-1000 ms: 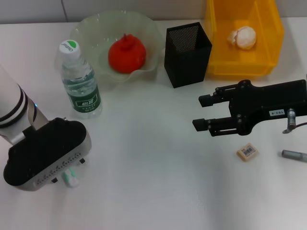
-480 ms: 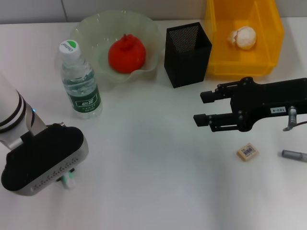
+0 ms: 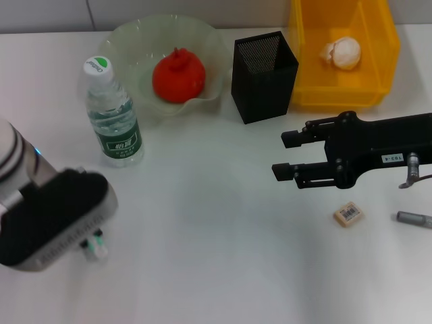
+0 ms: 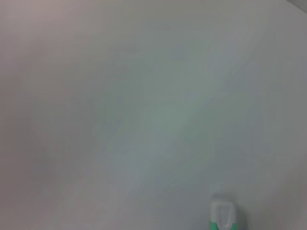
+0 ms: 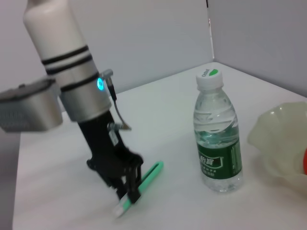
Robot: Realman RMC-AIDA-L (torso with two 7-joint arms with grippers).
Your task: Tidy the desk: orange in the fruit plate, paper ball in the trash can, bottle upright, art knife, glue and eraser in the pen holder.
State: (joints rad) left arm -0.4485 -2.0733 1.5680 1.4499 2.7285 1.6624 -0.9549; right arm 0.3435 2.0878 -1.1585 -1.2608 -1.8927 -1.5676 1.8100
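Two tools are working over the white surface [image 3: 202, 236]. At the lower left of the head view the left tool [image 5: 125, 188] is bearing down on the green-and-white art knife [image 5: 139, 187]; its own housing is hiding the grasp from above, where only the knife's white tip is peeking out beneath it. In the right wrist view the black fingers [image 5: 132, 184] are sitting close on either side of the knife's middle, apparently clamped on it, with one end of the knife seemingly touching the surface. The knife's long axis is running slantwise, green end toward the upright water bottle [image 3: 113, 115] and white end toward the near edge.

At centre right the right tool [image 3: 287, 156] is hovering with fingers apart, pointing toward the frame's left. The eraser [image 3: 348, 213] is lying just below it, nearer this arm, and a grey pen-like stick [image 3: 413, 218] is resting at the far right edge.

From the knife, the black mesh pen holder [image 3: 263, 75] is standing well apart, up and to the right, past the bottle; the carry probably needs a lift and a turn to vertical.
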